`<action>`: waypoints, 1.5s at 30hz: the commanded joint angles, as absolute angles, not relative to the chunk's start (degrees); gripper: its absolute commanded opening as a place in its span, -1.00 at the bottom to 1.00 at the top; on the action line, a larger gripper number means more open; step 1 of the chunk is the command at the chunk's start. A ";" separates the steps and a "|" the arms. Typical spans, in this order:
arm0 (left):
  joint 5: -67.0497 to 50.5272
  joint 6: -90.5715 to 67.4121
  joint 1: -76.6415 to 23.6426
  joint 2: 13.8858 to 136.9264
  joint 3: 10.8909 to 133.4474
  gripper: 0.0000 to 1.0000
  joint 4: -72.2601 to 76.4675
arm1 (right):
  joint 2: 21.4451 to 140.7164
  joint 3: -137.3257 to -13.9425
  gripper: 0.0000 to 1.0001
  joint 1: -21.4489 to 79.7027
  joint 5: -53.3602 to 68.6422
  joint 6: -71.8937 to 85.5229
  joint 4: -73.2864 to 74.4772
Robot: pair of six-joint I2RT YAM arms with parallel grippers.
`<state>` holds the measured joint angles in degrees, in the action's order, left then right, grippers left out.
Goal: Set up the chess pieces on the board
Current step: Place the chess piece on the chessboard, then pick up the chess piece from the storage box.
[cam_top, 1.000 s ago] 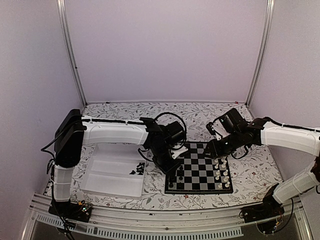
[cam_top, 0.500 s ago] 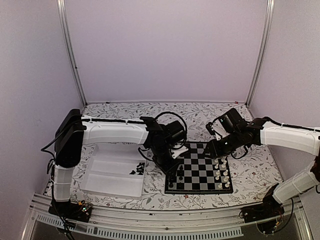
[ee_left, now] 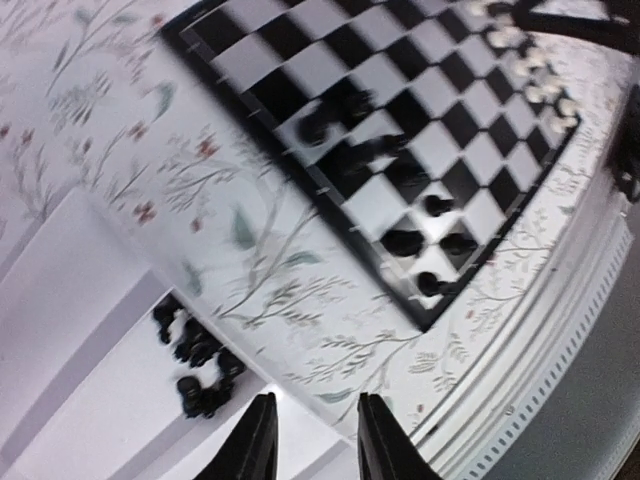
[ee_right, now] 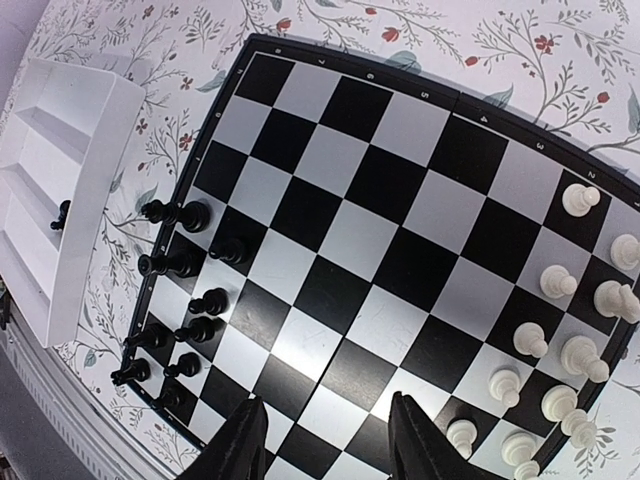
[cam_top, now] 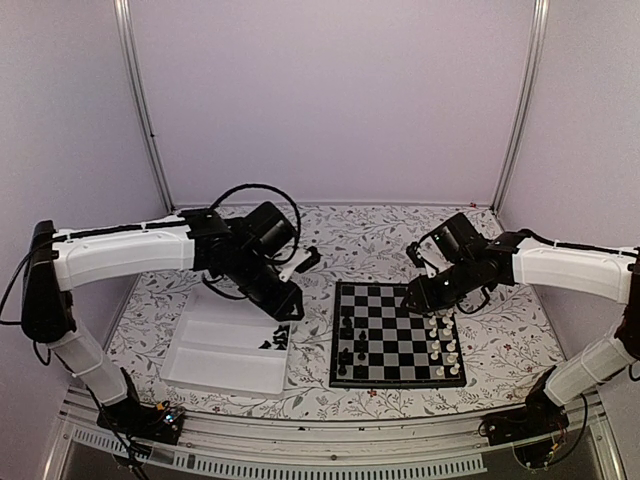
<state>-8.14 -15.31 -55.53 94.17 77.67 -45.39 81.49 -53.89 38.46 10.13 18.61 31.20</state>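
Black chess pieces (ee_right: 210, 300) stand so far only along the left files of the board (ee_right: 380, 230). There are roughly ten of them, unevenly spaced rather than in two tidy rows, so by my reckoning the job is a little over half done. The rest, a small heap (ee_left: 195, 350) of black pieces, lies against the right wall of the white tray (cam_top: 215, 365), which sits on the flowered tabletop (cam_top: 500, 350) just left of the board. Each of these has yet to be carried over and stood on its square, and a few of those already placed look as if they want straightening. White pieces (ee_right: 570, 340) fill the right-hand files. The left hand (ee_left: 316, 405) hangs above the tray's right edge, its fingers a little apart with nothing between them. The heap lies just beyond it, near but not touched. The right hand (ee_right: 328, 402) hovers over the far right part of the board, close to the white pieces. Its fingers are well parted and empty, and it is well apart from the tray and from the black pieces on the left files.
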 commanded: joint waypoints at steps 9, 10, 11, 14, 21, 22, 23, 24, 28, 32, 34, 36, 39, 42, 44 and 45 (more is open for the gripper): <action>-7.58 -17.53 -43.77 95.83 60.91 -0.33 -44.97 | 82.30 -55.05 -0.13 38.17 11.74 18.89 30.10; -8.03 -17.08 -43.77 96.32 60.62 -0.33 -44.51 | 82.07 -54.88 -0.13 38.15 11.65 18.90 30.25; -8.43 -16.57 -43.77 96.77 60.44 -0.32 -43.88 | 81.88 -54.71 -0.13 38.14 11.56 19.01 30.30; -9.76 -15.53 -43.77 97.89 60.36 -0.31 -42.58 | 81.19 -53.96 -0.13 38.19 11.37 19.32 30.52; -12.99 -14.53 -43.77 100.82 61.32 -0.29 -40.99 | 79.44 -52.24 -0.13 38.14 11.26 20.38 30.61; -13.32 -14.51 -43.77 101.56 61.43 -0.29 -41.19 | 79.24 -52.07 -0.13 38.18 11.25 20.50 30.60; -13.59 -14.58 -43.81 102.13 61.37 -0.30 -41.20 | 79.14 -51.96 -0.13 38.15 11.21 20.69 30.62; -13.90 -14.54 -43.85 102.61 61.28 -0.31 -41.22 | 78.91 -51.87 -0.13 38.15 11.17 20.73 30.61; -13.25 -14.68 -44.03 103.27 61.17 -0.33 -41.47 | 78.42 -51.55 -0.13 38.17 10.90 21.05 30.72; -12.05 -14.68 -44.03 103.06 61.70 -0.51 -41.89 | 78.22 -51.33 -0.13 38.14 10.98 21.26 30.60; -11.09 -14.61 -44.03 102.48 62.47 -0.60 -42.49 | 78.30 -51.54 -0.13 38.16 10.99 21.19 30.64; -10.09 -14.51 -43.95 101.51 63.58 -0.64 -43.43 | 78.39 -51.90 -0.13 38.14 10.99 21.05 30.59; -8.99 -14.65 -43.78 99.63 66.14 -0.66 -45.25 | 78.72 -52.80 -0.13 38.14 11.07 20.88 30.74; -8.53 -16.26 -43.37 97.40 68.05 -0.66 -46.28 | 79.03 -53.78 -0.13 38.15 11.35 20.70 30.61; -9.16 -18.14 -42.96 96.02 68.78 -0.65 -45.89 | 78.93 -54.49 -0.13 38.20 12.01 20.56 30.04; -9.86 -19.37 -42.65 95.34 68.97 -0.65 -45.34 | 78.73 -54.80 -0.13 38.17 12.39 20.44 29.55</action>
